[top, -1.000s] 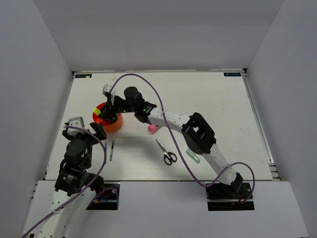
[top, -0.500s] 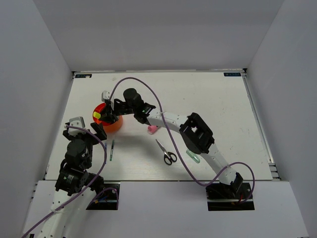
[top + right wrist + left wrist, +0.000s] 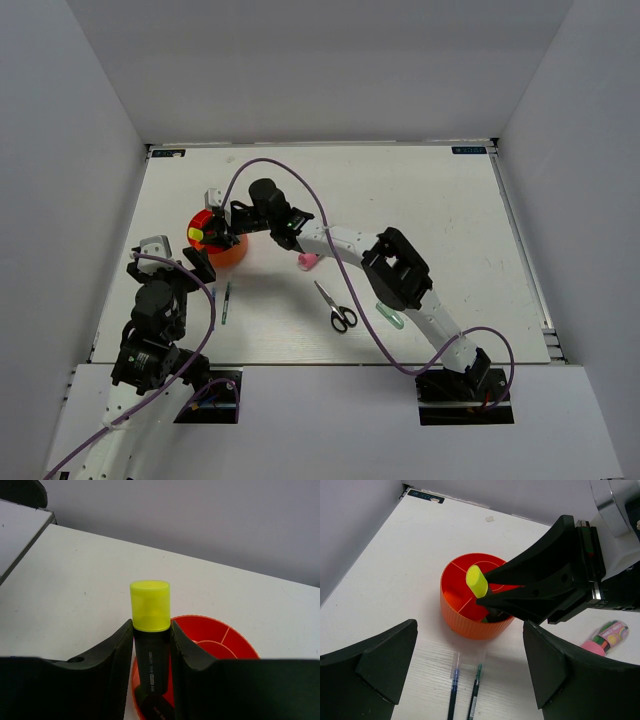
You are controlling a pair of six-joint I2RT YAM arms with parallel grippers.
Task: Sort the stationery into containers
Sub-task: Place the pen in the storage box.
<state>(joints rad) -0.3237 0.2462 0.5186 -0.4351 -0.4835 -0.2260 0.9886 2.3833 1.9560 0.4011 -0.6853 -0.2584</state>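
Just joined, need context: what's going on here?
The right gripper is shut on the yellow-capped highlighter, holding it cap up and tilted over the red-orange pot. The left gripper hangs open beside the pot, holding nothing. Two pens, the scissors and the pink tube lie on the table, not yet sorted.

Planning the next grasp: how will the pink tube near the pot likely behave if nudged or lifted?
The pink tube lies on its rounded side on the smooth table, so a sideways nudge would probably roll it. It looks like rigid plastic, likely stiff and light. Coloured items show inside, so its weight may shift when lifted.
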